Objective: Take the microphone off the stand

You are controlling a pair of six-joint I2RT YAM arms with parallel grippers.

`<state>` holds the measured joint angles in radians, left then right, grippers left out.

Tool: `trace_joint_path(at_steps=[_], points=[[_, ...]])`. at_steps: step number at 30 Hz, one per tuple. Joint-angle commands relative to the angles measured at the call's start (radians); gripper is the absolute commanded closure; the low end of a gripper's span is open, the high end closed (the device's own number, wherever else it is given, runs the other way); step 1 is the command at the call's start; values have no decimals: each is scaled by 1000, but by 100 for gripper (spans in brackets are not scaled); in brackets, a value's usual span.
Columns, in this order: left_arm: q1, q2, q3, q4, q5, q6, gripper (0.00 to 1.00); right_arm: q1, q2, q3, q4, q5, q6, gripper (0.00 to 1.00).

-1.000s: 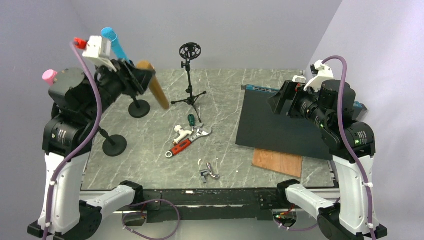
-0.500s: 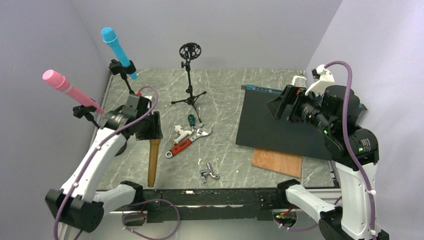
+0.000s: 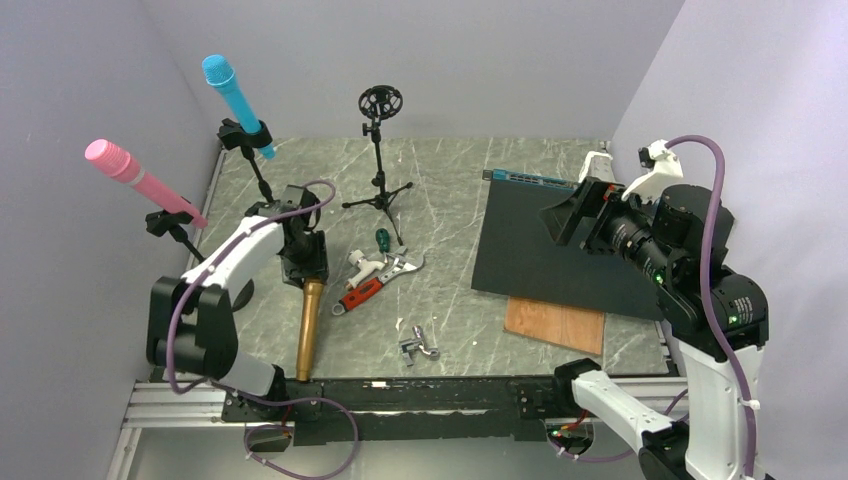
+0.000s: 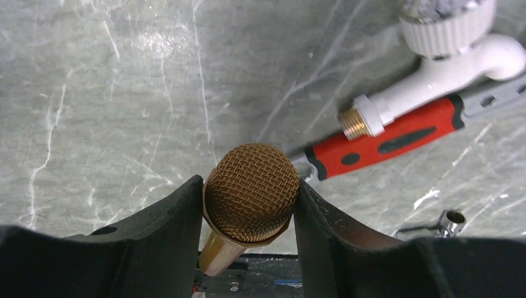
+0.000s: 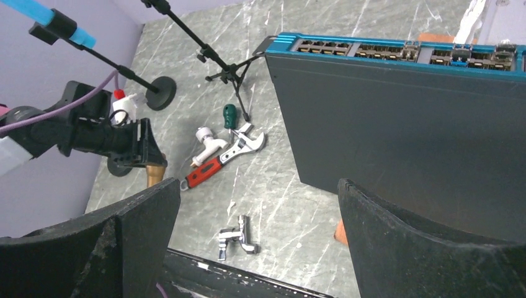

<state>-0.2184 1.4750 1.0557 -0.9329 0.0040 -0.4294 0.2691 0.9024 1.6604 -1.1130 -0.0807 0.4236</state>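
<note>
Your left pincer [image 3: 306,270] is clamped on the gold microphone [image 3: 308,330], both pads [image 4: 180,217] pressed against the mesh head [image 4: 249,194]. The wrist view shows no brand or lettering on that mesh or on the collar below it. The body slopes away from the head toward the near edge of the counter [image 3: 450,180]; you cannot tell from these views whether its tail touches down. The tripod stand [image 3: 380,160], with a ring mount on top, stands toward the back, well apart from the gold microphone.

Your right pincer [image 3: 572,212] hangs high over the right side with its fingers [image 5: 142,230] spread wide, holding nothing.

The only surface likely to carry printing is the black box [image 3: 560,250] with a blue front edge and a row of ports; any marks beside those ports are too small to read.

Just right of the left pincer lies a red-handled wrench [image 3: 375,282], its handle end close to the mesh head in the wrist view. A white pipe fitting [image 3: 362,265] with a brass thread lies across it, and a green-handled screwdriver [image 3: 382,240] is just behind. A small metal part [image 3: 420,345] sits nearer the front edge. A wooden board [image 3: 557,325] pokes out from under the black box.

Along the left wall, a blue microphone [image 3: 232,92] and a pink microphone [image 3: 135,178] sit tilted in their own clips
</note>
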Motion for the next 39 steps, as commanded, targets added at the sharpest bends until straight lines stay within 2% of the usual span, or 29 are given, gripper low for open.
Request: trace_joint_path(at_steps=[1,17,23,25,32,36,39], points=[[16,75,36,52,14,-24,100,4,-23,-29,-14,35,26,0],[44,250,6,164,22,-139,98,4,-6,-54,3,37,21,0],[44,248,4,157,26,-145,69,3,0,-62,8,35,20,0],[44,244,10,146,23,-136,63,3,5,-62,11,33,17,0],[44,189,29,109,7,-117,28,3,23,-60,25,21,11,0],[44,146,49,77,2,-111,16,3,26,-57,33,8,6,0],[44,110,67,52,5,-108,12,3,24,-59,40,-4,1,0]])
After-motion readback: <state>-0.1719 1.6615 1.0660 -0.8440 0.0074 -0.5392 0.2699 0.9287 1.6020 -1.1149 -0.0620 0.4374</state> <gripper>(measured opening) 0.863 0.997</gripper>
